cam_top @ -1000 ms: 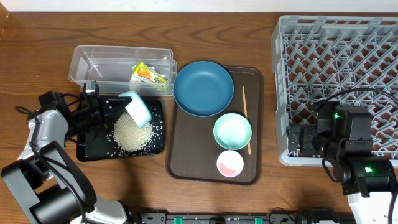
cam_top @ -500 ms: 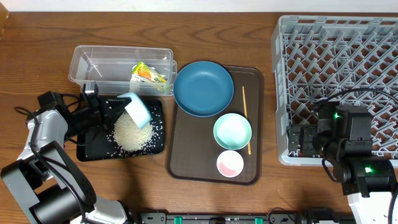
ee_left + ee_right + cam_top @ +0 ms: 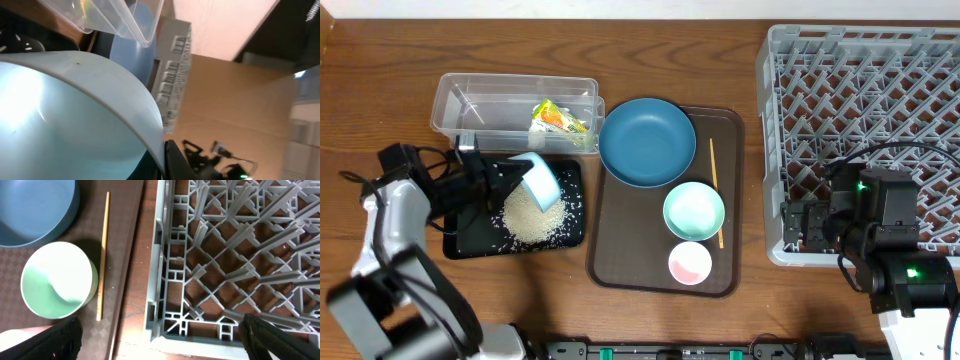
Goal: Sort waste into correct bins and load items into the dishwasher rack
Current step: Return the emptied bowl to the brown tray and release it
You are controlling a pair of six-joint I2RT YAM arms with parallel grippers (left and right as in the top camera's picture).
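Observation:
My left gripper (image 3: 517,178) is shut on the rim of the pale-blue bowl (image 3: 542,182) and holds it tilted on its side over the black tray (image 3: 470,236). A pile of white rice (image 3: 533,212) lies in that tray, with loose grains around it. In the left wrist view the bowl's pale-blue inside (image 3: 60,115) fills the lower left of the frame, with its rim pinched in my gripper (image 3: 162,160). The snack wrapper (image 3: 558,120) lies in the clear tub (image 3: 490,105). My right gripper (image 3: 800,228) is open and empty at the front left corner of the grey rack (image 3: 770,150); the right wrist view (image 3: 162,345) shows it there too.
The brown serving tray (image 3: 620,250) holds the dark-blue bowl-plate (image 3: 647,141), the mint-green bowl (image 3: 694,210), the pink cup (image 3: 689,263) and a wooden chopstick (image 3: 715,190). The right wrist view shows the mint bowl (image 3: 55,280), the chopstick (image 3: 102,255) and the rack's lattice (image 3: 225,255).
My left gripper has held the pale-blue bowl nearly in place over the rice pile. The right arm has not moved.

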